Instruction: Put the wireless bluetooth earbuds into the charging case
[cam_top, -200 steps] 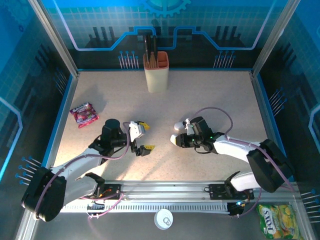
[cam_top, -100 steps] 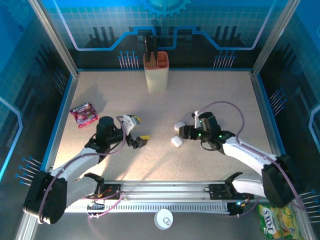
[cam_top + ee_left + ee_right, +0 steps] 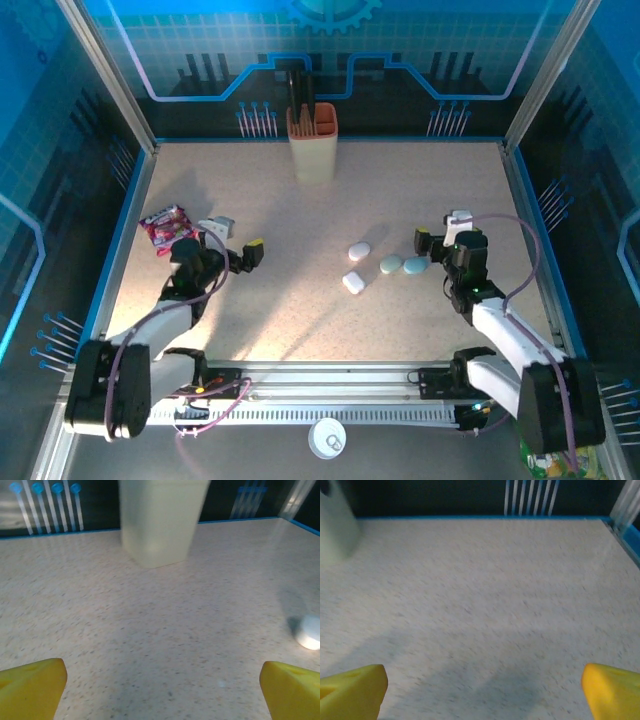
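between the two arms, on the speckled table [image 3: 300,330], lie the rounded cases: two white cases [image 3: 359,250] near the middle and two teal cases [image 3: 390,264] just beside them on the right-arm side. they rest flat, the two teal ones almost touching, and nothing holds them. spread like this, each white one leaves room for fingers to come down on either side. the earbuds are too small to pick out among the cases, so i cannot tell whether any is seated yet. no case looks visibly opened.

the left gripper [image 3: 236,237] sits well off to the left, near the snack packet [image 3: 165,228]. its jaws are spread wide and empty. in its wrist view the yellow pads [image 3: 30,687] stand at opposite corners over bare table, with one white case at the far right edge and the tan holder [image 3: 313,143] ahead.

the right gripper [image 3: 440,228] is just right of the teal cases, also spread wide and carrying nothing. its wrist view looks past them onto bare surface.

with both grippers free and flanking the group, this reads as both arms drawing back from the cases. the next move probably takes both arms back to rest.
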Motion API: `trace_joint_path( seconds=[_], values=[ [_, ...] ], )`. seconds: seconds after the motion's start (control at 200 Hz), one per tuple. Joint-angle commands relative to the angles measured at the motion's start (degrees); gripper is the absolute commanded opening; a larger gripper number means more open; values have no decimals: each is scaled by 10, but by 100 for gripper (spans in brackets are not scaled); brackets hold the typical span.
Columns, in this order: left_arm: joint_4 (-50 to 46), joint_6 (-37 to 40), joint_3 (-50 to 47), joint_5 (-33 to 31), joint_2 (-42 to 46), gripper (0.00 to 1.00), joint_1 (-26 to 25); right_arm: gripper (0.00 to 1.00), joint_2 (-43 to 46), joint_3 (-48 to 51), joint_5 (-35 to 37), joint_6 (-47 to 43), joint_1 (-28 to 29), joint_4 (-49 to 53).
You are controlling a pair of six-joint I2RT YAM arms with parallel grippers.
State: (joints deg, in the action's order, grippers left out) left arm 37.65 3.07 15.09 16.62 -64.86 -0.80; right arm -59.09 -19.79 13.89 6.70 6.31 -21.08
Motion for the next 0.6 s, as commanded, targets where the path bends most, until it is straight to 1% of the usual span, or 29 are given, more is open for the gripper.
trace_joint_path(
  seconds=[0.0, 0.03, 0.08, 0.17, 0.27, 0.385, 0.405, 0.455, 0.495, 0.545, 0.595],
  values=[
    [130, -50, -20, -13, -66, 99, 32, 100, -61, 24, -8, -35, -19, -185],
    [144, -62, -14, -10, -80, 99, 39, 100, -81, 24, -11, -34, -23, -206],
    [110, -66, 7, 1, -90, 99, 48, 100, -115, 24, -28, -28, -33, -236],
    [86, -51, 24, -13, -99, 99, 50, 100, -169, 16, -48, -30, -39, -266],
    [140, -43, 14, -57, -120, 99, 50, 100, -228, 12, -59, -37, -40, -318],
    [166, -40, 24, -66, -157, 99, 50, 100, -292, 6, -84, -46, -42, -369],
    [169, -40, 27, -68, -165, 99, 50, 100, -292, 6, -86, -47, -41, -373],
    [170, -42, 34, -73, -182, 99, 50, 100, -283, -4, -89, -46, -43, -334],
    [177, -43, 38, -74, -198, 99, 50, 100, -291, -4, -92, -47, -44, -350],
    [193, -43, 41, -77, -222, 99, 50, 100, -286, -7, -91, -47, -44, -333],
    [217, -46, 44, -79, -249, 99, 50, 100, -290, -6, -92, -47, -43, -344]
  ],
)
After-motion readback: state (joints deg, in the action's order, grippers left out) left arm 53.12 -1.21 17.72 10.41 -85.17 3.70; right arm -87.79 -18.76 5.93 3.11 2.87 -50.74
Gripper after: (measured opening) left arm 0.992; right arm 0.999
